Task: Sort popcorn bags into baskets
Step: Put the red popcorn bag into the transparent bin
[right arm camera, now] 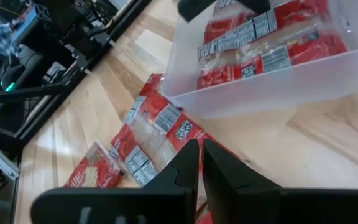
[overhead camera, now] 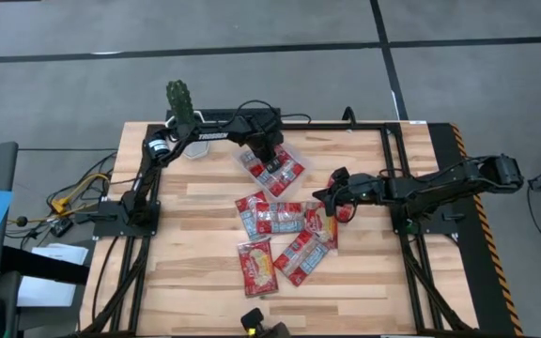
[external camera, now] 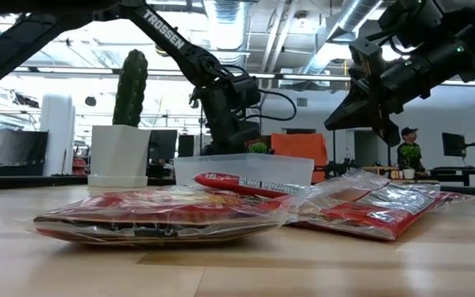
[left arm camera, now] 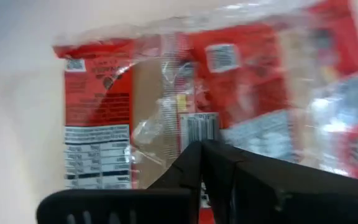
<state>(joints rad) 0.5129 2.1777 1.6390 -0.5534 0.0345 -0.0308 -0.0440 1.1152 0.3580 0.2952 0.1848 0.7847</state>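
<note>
The clear tray (overhead camera: 272,164) sits toward the far side of the table and holds a few red popcorn packets (right arm camera: 253,43). Several more packets (overhead camera: 285,221) lie flat and overlapping in a loose pile at mid-table, with two nearer the front (overhead camera: 256,265). My left gripper (left arm camera: 201,149) is shut and reaches down into the tray, right over a packet (left arm camera: 98,99). My right gripper (overhead camera: 330,200) is slightly open and empty. It hovers above the right end of the pile (external camera: 378,124), facing the tray (right arm camera: 260,87). My left gripper points down from above with shut fingers at the packets in the tray. Its own fingers hide the tips, so I cannot tell whether they touch a packet.
A white pot with a green cactus (overhead camera: 181,99) stands at the far left corner, beside the tray (external camera: 120,153). Black frame rails run along the table's left and right sides. Bare wood (overhead camera: 205,235) lies left of the pile and along the near edge.
</note>
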